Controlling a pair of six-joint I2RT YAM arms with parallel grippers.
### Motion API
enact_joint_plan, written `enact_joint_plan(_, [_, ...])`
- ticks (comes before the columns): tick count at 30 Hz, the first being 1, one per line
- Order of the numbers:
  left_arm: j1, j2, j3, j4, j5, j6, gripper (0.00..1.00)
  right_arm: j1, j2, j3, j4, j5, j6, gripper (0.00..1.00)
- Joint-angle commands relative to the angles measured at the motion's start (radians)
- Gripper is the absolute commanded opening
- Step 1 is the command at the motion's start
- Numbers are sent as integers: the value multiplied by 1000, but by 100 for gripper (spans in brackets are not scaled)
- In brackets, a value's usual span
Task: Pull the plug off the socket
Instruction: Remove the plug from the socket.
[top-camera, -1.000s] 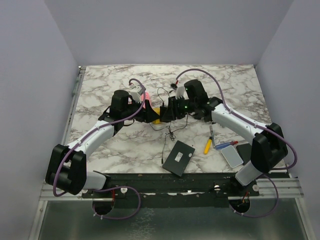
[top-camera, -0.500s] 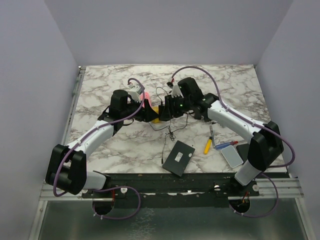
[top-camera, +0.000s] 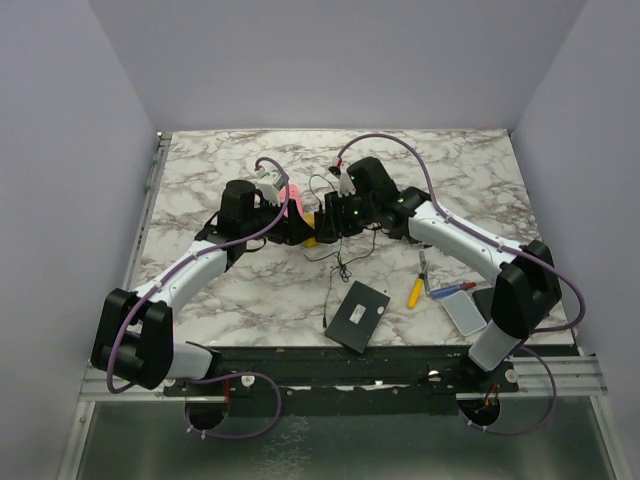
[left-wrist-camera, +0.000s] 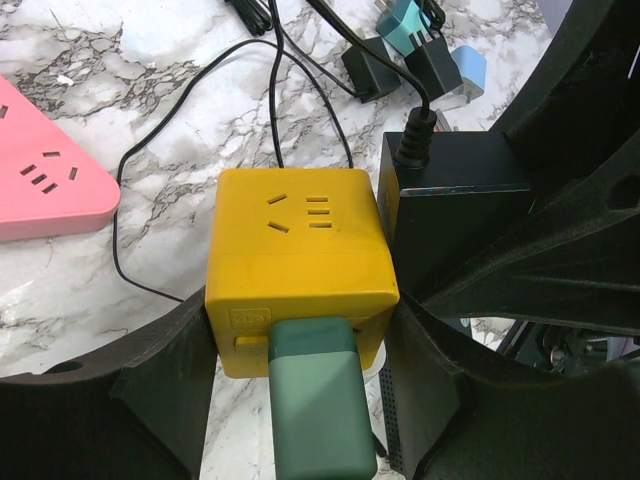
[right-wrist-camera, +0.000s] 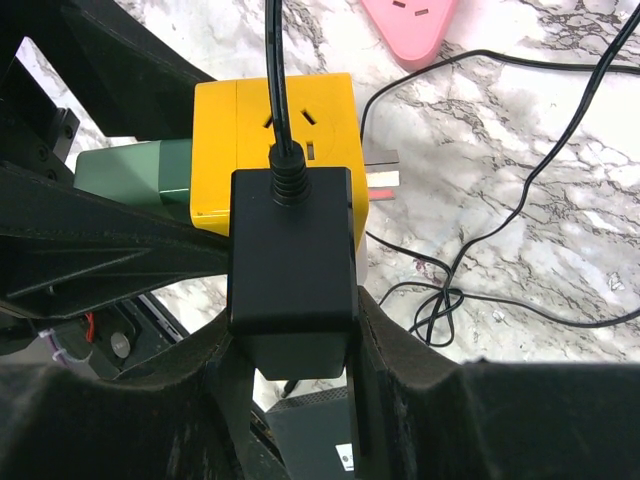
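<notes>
The socket is a yellow cube (left-wrist-camera: 300, 240) (right-wrist-camera: 225, 120) (top-camera: 312, 230) at mid-table. My left gripper (left-wrist-camera: 300, 350) (top-camera: 300, 226) is shut on it, one finger against each side. A green plug (left-wrist-camera: 320, 410) (right-wrist-camera: 130, 175) sits in the face nearest the left wrist. A black plug (right-wrist-camera: 290, 260) (left-wrist-camera: 455, 200) with a cable lies against the cube's adjoining face, and my right gripper (right-wrist-camera: 292, 340) (top-camera: 328, 218) is shut on its body. Whether its pins are still seated is hidden.
A pink power strip (left-wrist-camera: 40, 180) (right-wrist-camera: 410, 20) lies just beyond the cube. Loose black cables (top-camera: 340, 255) trail toward a black box (top-camera: 357, 315). Spare adapters (left-wrist-camera: 410, 30) sit to the right, under my right arm. A yellow-handled tool (top-camera: 414, 292) and a white device (top-camera: 465, 313) lie at the near right.
The right gripper has turned a little but hardly moved otherwise. The left arm and the cube have stayed put.
</notes>
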Motion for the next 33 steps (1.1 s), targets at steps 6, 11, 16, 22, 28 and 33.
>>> enact_joint_plan(6, [9,-14,32,63,-54,12,0,40,-76,-101,149,-47,29,0])
enact_joint_plan(11, [15,-16,33,61,-46,16,0,39,-109,-141,207,-102,11,0])
enact_joint_plan(16, [16,-15,36,62,-32,25,0,25,-131,-176,258,-190,-21,0])
enact_joint_plan(22, [16,-7,38,62,-16,29,0,-8,-158,-212,310,-323,-51,0])
enact_joint_plan(28, [17,-6,37,64,-11,31,0,-54,-167,-248,369,-467,-45,0])
enact_joint_plan(33, [17,-1,36,70,-7,27,0,-56,-154,-244,354,-453,-57,0])
